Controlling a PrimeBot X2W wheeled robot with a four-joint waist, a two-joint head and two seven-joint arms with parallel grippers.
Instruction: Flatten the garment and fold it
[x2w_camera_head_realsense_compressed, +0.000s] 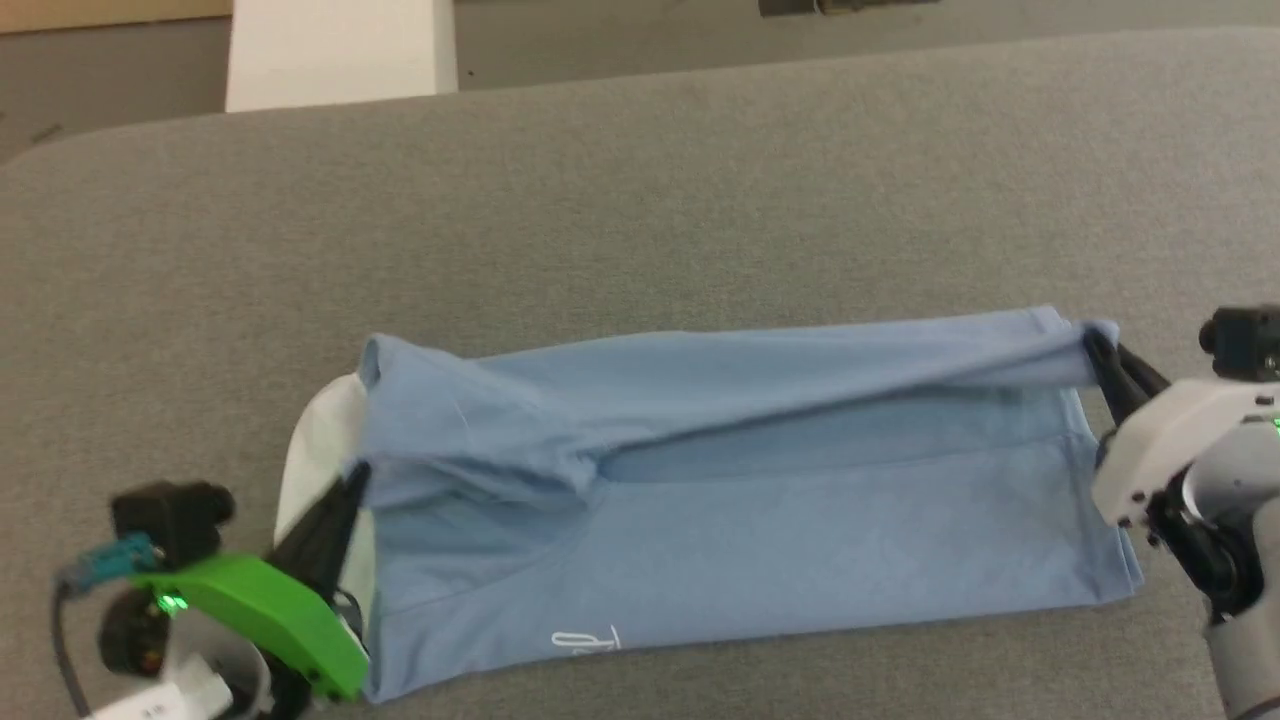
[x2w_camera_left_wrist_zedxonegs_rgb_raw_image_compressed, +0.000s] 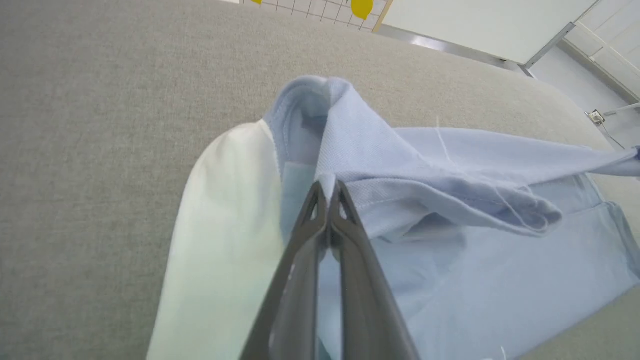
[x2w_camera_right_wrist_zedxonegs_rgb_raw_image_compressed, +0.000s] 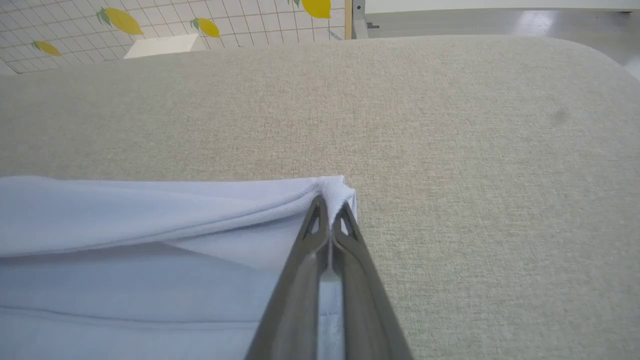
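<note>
The garment (x2w_camera_head_realsense_compressed: 740, 520), a light blue T-shirt, lies stretched left to right on the grey surface, its far long edge lifted into a fold above the layers below. A white panel (x2w_camera_head_realsense_compressed: 320, 450) shows at its left end, and a small white script mark (x2w_camera_head_realsense_compressed: 585, 640) sits near the front edge. My left gripper (x2w_camera_head_realsense_compressed: 358, 474) is shut on the garment's left end (x2w_camera_left_wrist_zedxonegs_rgb_raw_image_compressed: 380, 200), its tips pinching a stitched blue edge. My right gripper (x2w_camera_head_realsense_compressed: 1093, 345) is shut on the garment's far right corner (x2w_camera_right_wrist_zedxonegs_rgb_raw_image_compressed: 200, 210), which bunches between its fingers (x2w_camera_right_wrist_zedxonegs_rgb_raw_image_compressed: 345, 230).
The grey fabric-covered surface (x2w_camera_head_realsense_compressed: 640, 200) stretches far beyond the garment on every side. Past its far edge stands a white block (x2w_camera_head_realsense_compressed: 335, 50). A tiled wall with yellow lemon prints (x2w_camera_right_wrist_zedxonegs_rgb_raw_image_compressed: 120, 20) shows in the right wrist view.
</note>
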